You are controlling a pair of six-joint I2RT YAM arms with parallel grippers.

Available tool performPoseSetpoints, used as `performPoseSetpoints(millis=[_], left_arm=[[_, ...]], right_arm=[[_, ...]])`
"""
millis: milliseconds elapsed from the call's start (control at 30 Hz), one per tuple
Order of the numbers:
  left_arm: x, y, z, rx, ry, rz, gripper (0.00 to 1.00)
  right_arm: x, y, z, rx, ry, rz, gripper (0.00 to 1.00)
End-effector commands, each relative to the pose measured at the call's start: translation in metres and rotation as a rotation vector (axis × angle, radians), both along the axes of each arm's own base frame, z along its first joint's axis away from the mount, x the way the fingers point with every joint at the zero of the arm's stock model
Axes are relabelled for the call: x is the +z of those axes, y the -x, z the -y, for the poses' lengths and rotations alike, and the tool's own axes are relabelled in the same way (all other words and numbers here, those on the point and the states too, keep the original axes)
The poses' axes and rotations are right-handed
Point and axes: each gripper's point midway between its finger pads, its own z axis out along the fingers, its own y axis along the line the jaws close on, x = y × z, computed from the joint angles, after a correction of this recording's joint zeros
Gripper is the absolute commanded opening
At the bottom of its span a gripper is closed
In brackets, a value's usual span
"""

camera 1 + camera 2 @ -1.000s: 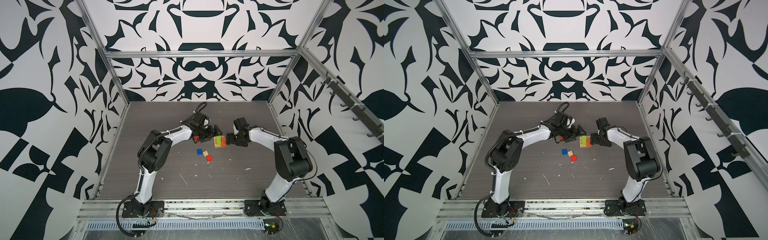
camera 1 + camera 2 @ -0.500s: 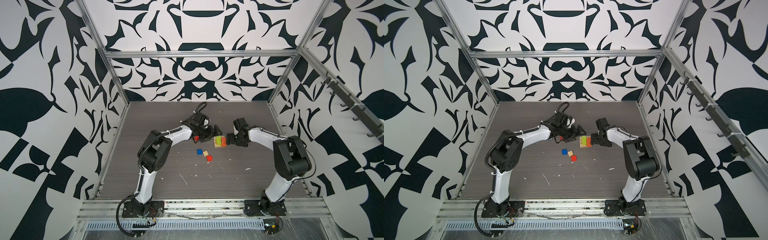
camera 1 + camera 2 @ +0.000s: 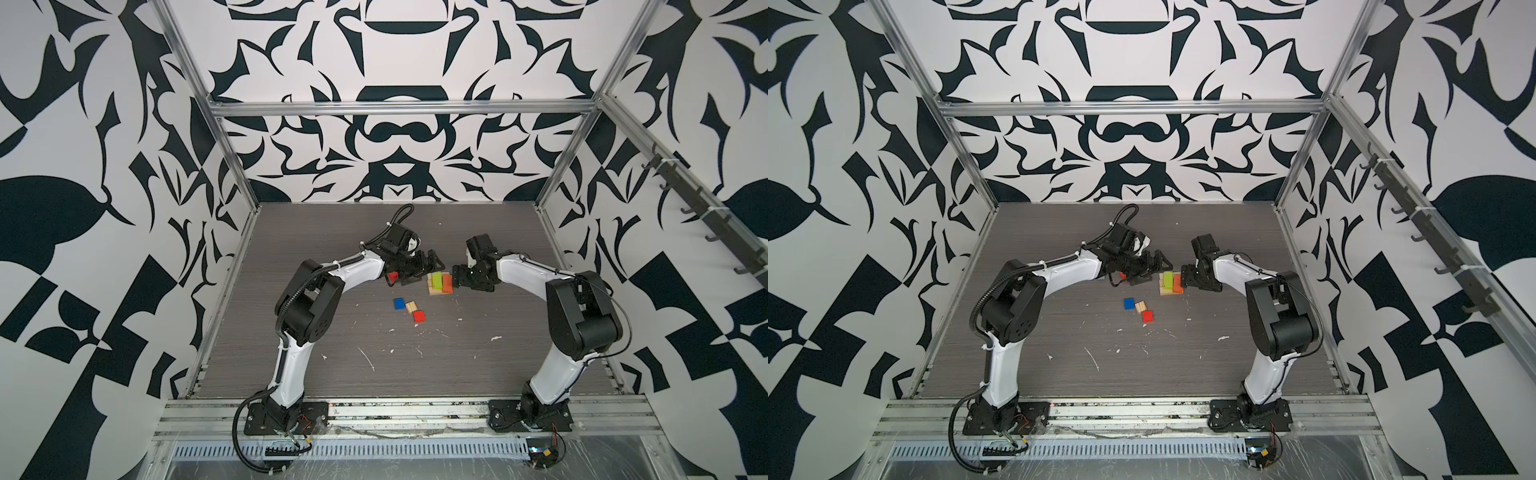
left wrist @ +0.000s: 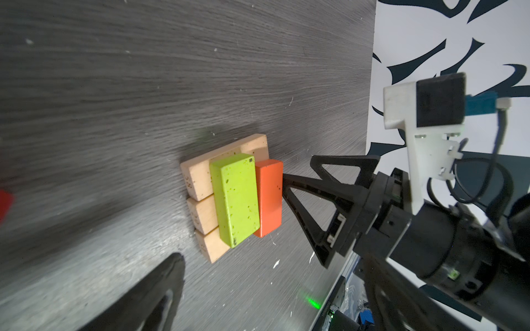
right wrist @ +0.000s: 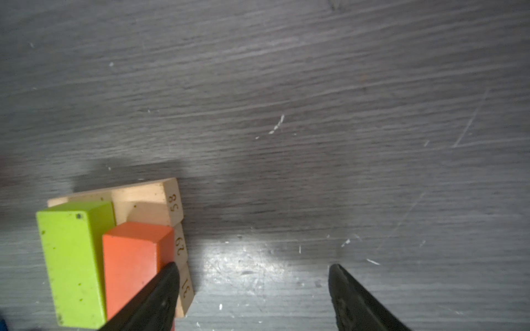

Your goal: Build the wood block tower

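**Change from one second earlier.** Nothing has visibly shifted. The wood block tower (image 3: 437, 287) is no taller, the loose blocks lie where they lay, and both arms hold nearly the same pose.

**Layout.** The tower stands on the dark grey wood-grain table (image 3: 457, 365), between the two grippers. Its base is three plain tan wooden planks (image 4: 200, 177) laid side by side. A lime-green wooden plank (image 4: 236, 200) and an orange wooden plank (image 4: 268, 197) lie across them, touching along their long sides.

**Grippers.** The right gripper (image 5: 252, 266) has its jaws apart. One fingertip (image 5: 167, 279) meets the orange plank's outer side, and the other stands over bare table, away from the tower. The left gripper (image 3: 422, 272) is spread wide on the tower's opposite side, clear of it. A small red wooden block (image 3: 392, 276) shows at its wrist side, partly hidden.

**What each view adds.**
- **Top views:** only these show a flat blue wooden square (image 3: 399, 304), a small tan wooden block (image 3: 411, 307) and a red wooden square (image 3: 419, 316). They lie in a close row on the arm-base side of both grippers.
- **Right wrist view:** only this shows the numbers 58, 29 and 31 burned into the tan plank ends.
- **Left wrist view:** this shows the right gripper's white camera mount (image 4: 413, 114) up close. It shows both of the left gripper's own fingers (image 4: 155, 295).
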Motion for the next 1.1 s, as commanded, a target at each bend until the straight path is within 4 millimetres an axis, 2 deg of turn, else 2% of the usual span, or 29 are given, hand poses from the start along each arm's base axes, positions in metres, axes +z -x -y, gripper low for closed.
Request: performPoseSetpoints(millis=[0, 433, 700, 900, 1067], left_arm=[[0.002, 0.0, 0.003, -0.007, -0.004, 0.004, 1.0], [0.004, 0.0, 0.003, -0.008, -0.004, 0.005, 1.0], [0.005, 0.0, 0.003, -0.011, -0.007, 0.005, 1.0], [0.003, 0.001, 0.003, -0.013, -0.008, 0.001, 1.0], [0.009, 0.0, 0.005, -0.017, 0.005, 0.007, 1.0]], right_arm=[[0.015, -0.013, -0.007, 0.003, -0.029, 0.048, 0.85], [0.019, -0.016, -0.011, 0.017, -0.046, 0.07, 0.85], [0.019, -0.017, -0.007, 0.005, -0.026, 0.081, 0.84], [0.034, -0.006, -0.001, -0.004, -0.021, 0.111, 0.84], [0.037, 0.016, -0.001, 0.019, -0.037, 0.073, 0.85]])
